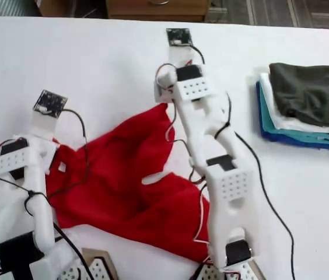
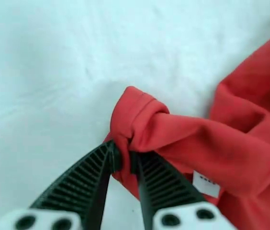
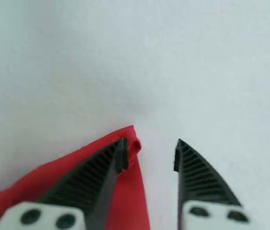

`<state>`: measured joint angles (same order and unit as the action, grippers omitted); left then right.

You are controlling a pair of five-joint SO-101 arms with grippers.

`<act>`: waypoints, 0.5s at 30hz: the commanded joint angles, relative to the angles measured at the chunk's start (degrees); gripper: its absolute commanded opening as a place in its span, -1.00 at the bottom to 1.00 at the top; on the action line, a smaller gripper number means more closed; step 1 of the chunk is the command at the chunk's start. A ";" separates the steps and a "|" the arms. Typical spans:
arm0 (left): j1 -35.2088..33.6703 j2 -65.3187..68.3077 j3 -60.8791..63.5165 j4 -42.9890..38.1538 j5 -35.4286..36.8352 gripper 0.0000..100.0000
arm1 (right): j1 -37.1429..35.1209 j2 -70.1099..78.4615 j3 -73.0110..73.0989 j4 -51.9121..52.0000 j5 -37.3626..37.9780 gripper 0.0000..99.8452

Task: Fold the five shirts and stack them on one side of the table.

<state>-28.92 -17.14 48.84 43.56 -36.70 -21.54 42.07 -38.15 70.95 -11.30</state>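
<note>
Closest to me, the left pincer (image 2: 124, 160) is clamping its ribbed black jaws tight on a bunched, hemmed end of the red shirt (image 2: 183, 139). The cloth is twisting into a knot-like fold right at the tips. A small white label (image 2: 206, 182) is showing on the fabric just beside one jaw.

Looking down over the white surface (image 1: 94, 52), I am seeing the red shirt lying crumpled and unfolded, spreading from the middle toward 7 o'clock. One pointed corner is reaching up toward 12 o'clock. The left arm is standing at about 8 o'clock, with its pincer sitting at the shirt's edge on that side. The right arm is stretching from 6 o'clock up through the middle and lying over the shirt, and its head is ending beside the pointed corner.

The right pincer (image 3: 150, 154) is hanging with its jaws apart and gripping nothing. The shirt's pointed corner, with a small rolled bit of hem, is lying right at the tip of one jaw, while the other jaw is hovering over bare surface.

Between 2 and 3 o'clock, well apart from the red shirt, the stack of folded shirts (image 1: 304, 99) is resting near the edge of the surface. A dark olive one is lying on top, then white, then teal, with blue at the bottom. Beyond the far edge at 12 o'clock, a piece of wooden furniture (image 1: 158, 9) is standing.
</note>
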 commanded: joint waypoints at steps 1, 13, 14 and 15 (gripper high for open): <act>0.44 -0.09 -2.15 -0.88 0.53 -0.95 | -3.65 1.80 -7.47 5.14 -3.34 -0.51; 0.26 -0.35 -2.07 -0.70 0.53 -0.95 | -4.00 14.73 -23.74 11.21 -10.81 -0.72; 0.26 -0.35 -2.07 -0.70 0.53 -0.95 | -3.82 15.34 -24.62 11.82 -10.81 -0.72; 0.26 -0.35 -2.07 -0.70 0.53 -0.95 | -3.65 16.04 -25.41 12.26 -10.81 -0.72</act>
<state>-28.92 -16.97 48.84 43.56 -36.70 -26.29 57.89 -59.34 81.76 -21.58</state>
